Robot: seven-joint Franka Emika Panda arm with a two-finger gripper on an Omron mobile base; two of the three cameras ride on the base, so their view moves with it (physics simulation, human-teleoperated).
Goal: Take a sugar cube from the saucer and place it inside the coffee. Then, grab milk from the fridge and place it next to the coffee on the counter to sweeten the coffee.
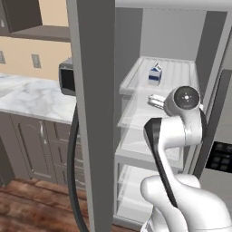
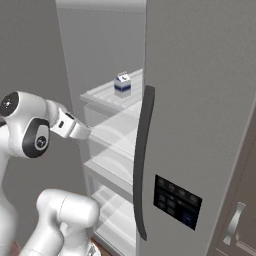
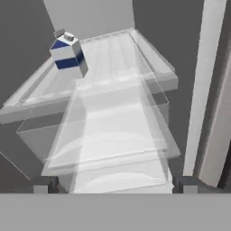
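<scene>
While milk (image 1: pixel 155 74) stands upright on fridge (image 1: pixel 93 136) shelf | hand view: end effector (image 3: pixel 115 185) wide apart

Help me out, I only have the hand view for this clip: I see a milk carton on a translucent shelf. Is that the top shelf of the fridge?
Observer: Of those visible, yes. The left base view shows the milk on the uppermost shelf, with more shelves below it.
Operator: Is the fridge door fully open?
Observer: It's swung open. The right base view shows the other door, shut, with its long dark handle and a dark panel.
Operator: Is anything beside the fridge?
Observer: The left base view shows a white marble counter left of it.
</scene>
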